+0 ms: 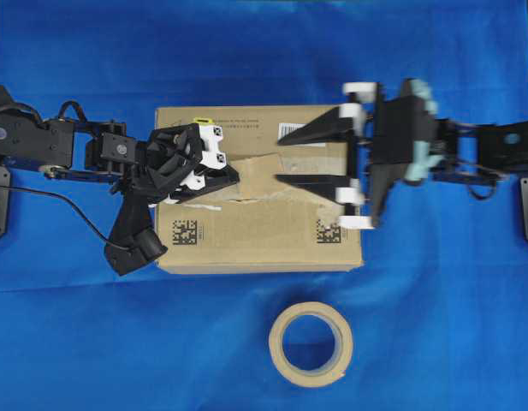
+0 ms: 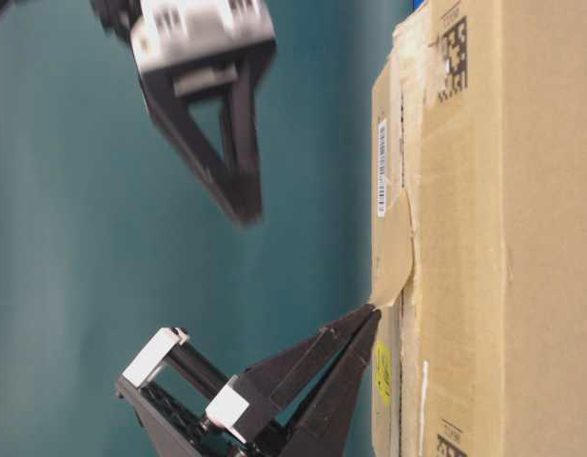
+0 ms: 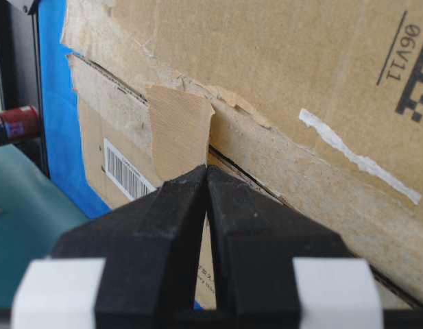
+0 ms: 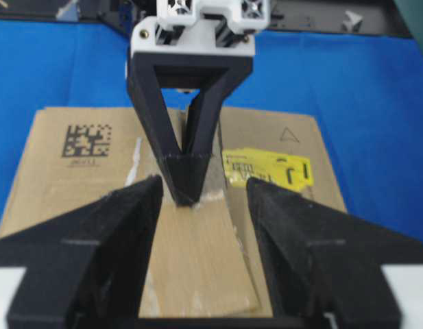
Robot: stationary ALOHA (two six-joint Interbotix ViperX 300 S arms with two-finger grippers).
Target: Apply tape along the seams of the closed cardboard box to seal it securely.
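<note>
Here the tape (image 1: pixel 265 171), a tan, roughly square patch with a matte, slightly woven face, lies on top of the cardboard box (image 1: pixel 246 235), across the seams (image 1: pixel 272 199). The seams run left to right in the overhead view, a dark line edged with pale, ragged residue.

The left end effector (image 1: pixel 232 176) is clenched, its black tapered tips together and pressed at the left edge of the tape; whether they pinch that edge or only pin it down is hard to tell, since the table-level view shows the patch's edge lifting a little off the carton there.

The right end effector (image 1: pixel 281 159) is released, its two long black fingers wide apart and pointing left, straddling the tape from the right with nothing between them. From it, the tape lies straight ahead and below, in the gap between the fingers. Judging by this, the left arm is nearer and anchors one end, while the right is free to come down and smooth the patch along the seam line.

The carton is plain corrugated brown, scuffed, with a yellow sticker (image 4: pixel 267 168), a white barcode label (image 1: pixel 291 130) and black matrix codes. A beige tape roll (image 1: pixel 311 344) sits on the blue cloth over the table (image 1: pixel 452 325), near side, well apart from both arms.
</note>
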